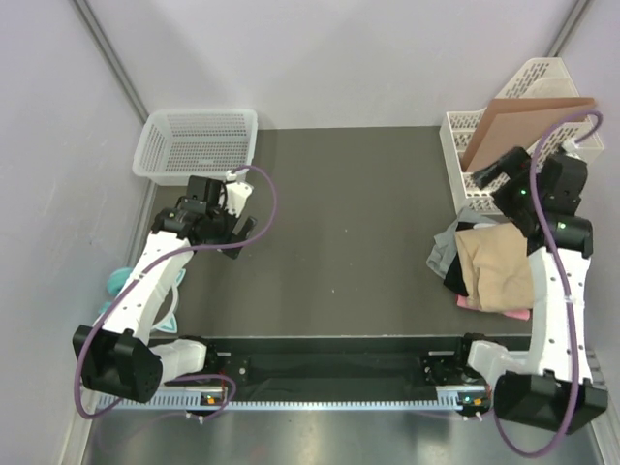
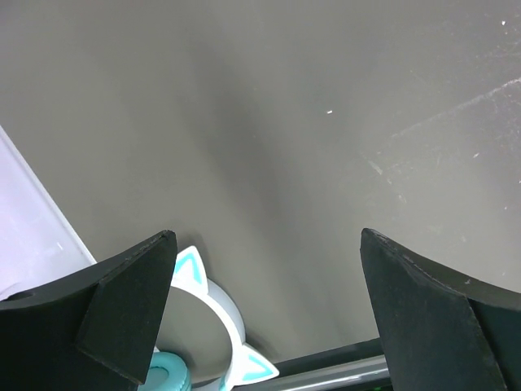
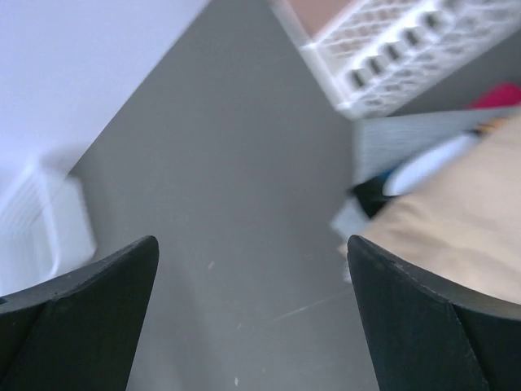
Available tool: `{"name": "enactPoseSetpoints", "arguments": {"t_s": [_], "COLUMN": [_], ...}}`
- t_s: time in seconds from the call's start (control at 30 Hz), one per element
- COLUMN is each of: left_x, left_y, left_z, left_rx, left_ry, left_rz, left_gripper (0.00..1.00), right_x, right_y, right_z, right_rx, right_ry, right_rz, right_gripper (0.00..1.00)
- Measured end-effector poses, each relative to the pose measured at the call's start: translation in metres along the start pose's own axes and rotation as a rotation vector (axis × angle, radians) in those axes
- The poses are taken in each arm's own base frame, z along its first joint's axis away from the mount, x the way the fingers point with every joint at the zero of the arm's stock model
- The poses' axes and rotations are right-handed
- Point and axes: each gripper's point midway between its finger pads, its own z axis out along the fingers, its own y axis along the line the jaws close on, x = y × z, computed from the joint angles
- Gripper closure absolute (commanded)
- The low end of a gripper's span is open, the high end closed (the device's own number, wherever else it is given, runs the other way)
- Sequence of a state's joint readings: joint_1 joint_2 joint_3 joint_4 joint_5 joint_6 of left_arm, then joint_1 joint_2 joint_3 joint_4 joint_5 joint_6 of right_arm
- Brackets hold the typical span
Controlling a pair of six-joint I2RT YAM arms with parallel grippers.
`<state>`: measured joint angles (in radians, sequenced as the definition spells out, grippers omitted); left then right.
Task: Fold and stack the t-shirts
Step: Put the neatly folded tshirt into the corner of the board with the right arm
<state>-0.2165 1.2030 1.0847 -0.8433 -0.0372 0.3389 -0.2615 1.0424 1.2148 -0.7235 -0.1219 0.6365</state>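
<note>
T-shirts (image 1: 489, 276) lie in one loose pile on the right side of the desk (image 1: 339, 223), not folded. The tan shirt (image 1: 496, 266) is on top and crumpled. The grey shirt (image 1: 444, 250) sticks out at the far-left corner, the dark shirt (image 1: 453, 281) shows at the left edge, and the pink shirt (image 1: 515, 313) peeks out on the near side. No print is readable on the dark one.

Around it:
- A white rack (image 1: 463, 145) stands just behind the pile with a cardboard sheet (image 1: 523, 121) leaning in it.
- The right arm's white link runs along the pile's right edge and hides part of it in the top view.
- A white basket (image 1: 199, 145) sits at the far-left corner, well apart from the pile.
- A teal cat-ear item (image 2: 213, 326) lies on the desk's near-left corner, near the left arm.

Hands:
- The right hand (image 3: 251, 244) is above the desk by the rack, just beyond the pile. Its jaws are spread wide with nothing between them, and it touches no cloth.
- The left hand (image 2: 264, 244) is over bare desk on the left, near the basket. Its jaws are also fully spread and it holds nothing.
</note>
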Motion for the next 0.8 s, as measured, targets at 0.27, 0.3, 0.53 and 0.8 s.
{"name": "enactPoseSetpoints", "arguments": {"t_s": [0.27,0.3,0.53,0.8], "left_x": [0.007,0.009,0.025,0.023], "left_y": [0.005,0.006,0.004,0.011], "left_z": [-0.001,0.000,0.007,0.031], "left_rx": [-0.018,-0.016,0.012,0.041], "left_ry": [0.003,0.006,0.009,-0.021], "left_rz": [-0.069,-0.082,-0.146,-0.220], "left_gripper": [0.01,0.01,0.01,0.01], "right_x": [0.085,0.098,0.169,0.198], "right_y": [0.124,0.130,0.157,0.210], "right_z": [-0.025,-0.025,-0.024,-0.013], "right_rx": [-0.417,-0.436,-0.503,-0.546], "right_ry": [0.186,0.217,0.357,0.394], "right_rz": [-0.341,-0.373,-0.538,-0.629], "right_gripper": [0.00,0.00,0.00,0.00]}}
